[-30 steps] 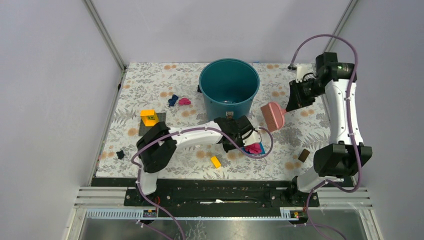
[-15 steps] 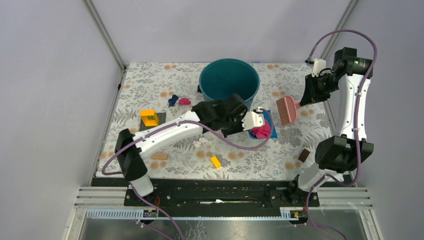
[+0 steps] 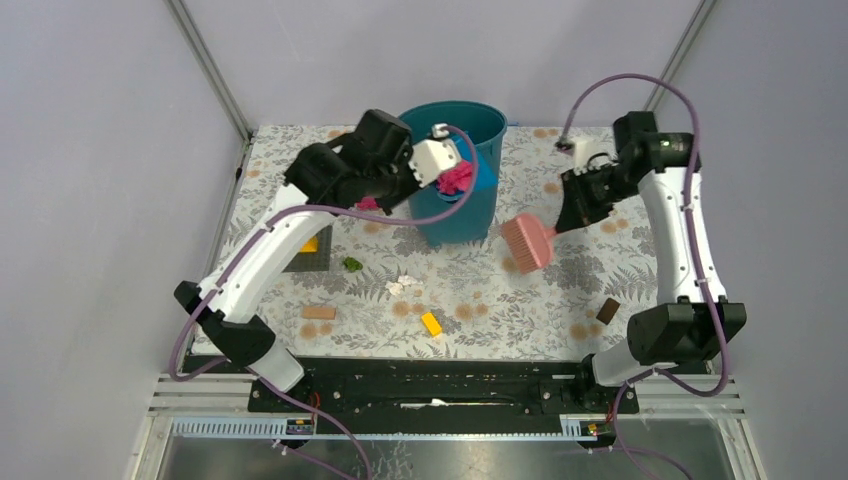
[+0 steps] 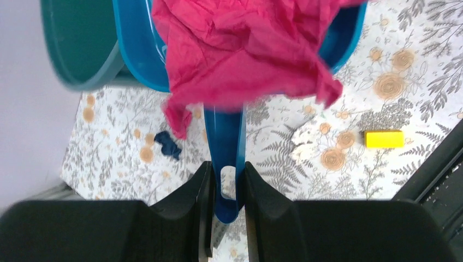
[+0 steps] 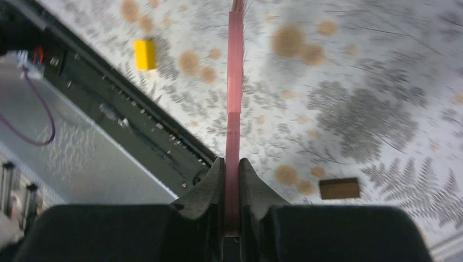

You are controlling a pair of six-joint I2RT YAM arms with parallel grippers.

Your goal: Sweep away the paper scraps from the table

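Paper scraps [image 3: 404,285] lay on the table [image 3: 600,262]; one pink wad [image 4: 245,49] overhung the dustpan [image 4: 225,136] by the bucket [image 3: 468,215]. The left gripper [image 4: 224,177] clamped the dustpan's handle and the right gripper [image 5: 232,177] the brush [image 3: 527,242]. A careless tilt could have dropped the wad outside.

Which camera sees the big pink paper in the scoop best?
The left wrist camera: the pink paper fills the top of the picture, crumpled in the blue scoop. The top camera shows it only small, by the bucket. The right wrist camera misses it.
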